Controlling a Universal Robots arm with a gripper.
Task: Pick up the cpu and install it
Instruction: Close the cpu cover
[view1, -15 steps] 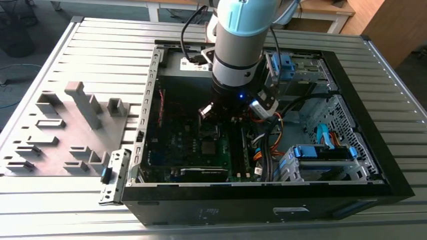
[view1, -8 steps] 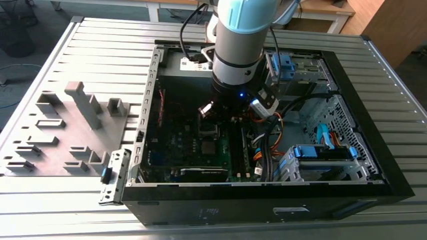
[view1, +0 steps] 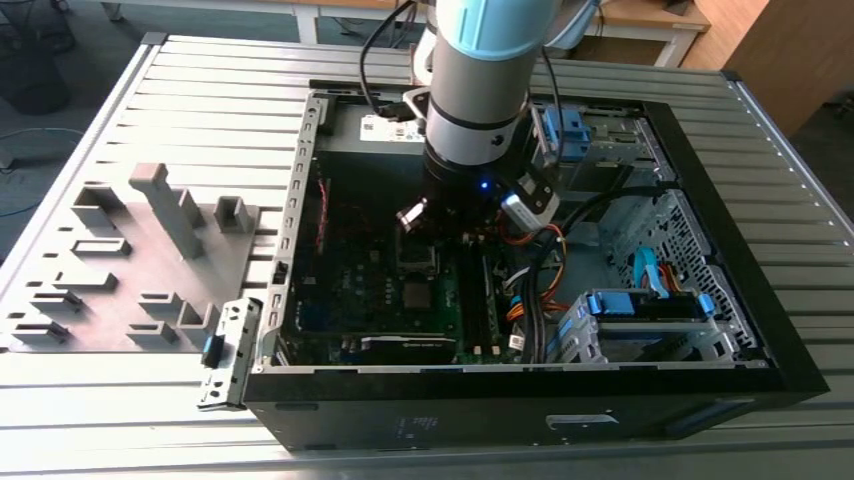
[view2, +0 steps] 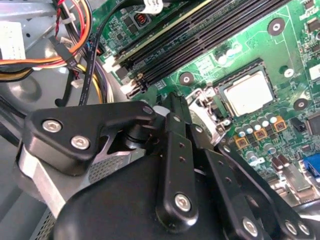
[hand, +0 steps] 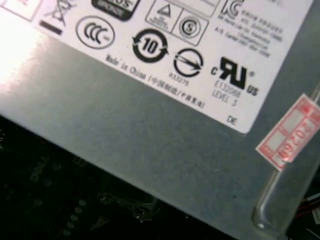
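The cpu (view2: 248, 93), a small silver-grey square, lies flat in its dark-rimmed socket on the green motherboard (view2: 210, 55). My gripper (view2: 172, 107) hangs low over the board in the second wrist view. Its black linkage ends just beside the socket, by a shiny metal part (view2: 202, 111) at the socket's edge. Nothing I can make out is in it. In the exterior view the arm reaches straight down into the open computer case (view1: 307, 230), with the gripper (view1: 454, 215) above the middle of the board.
Long black memory slots (view2: 200, 40) run past the socket. Orange, red and black cables (view2: 75, 45) bunch close to the gripper. A grey box with a white label (hand: 150, 125) is close by in the first wrist view. A grey fixture block (view1: 134, 260) sits at the exterior view's left.
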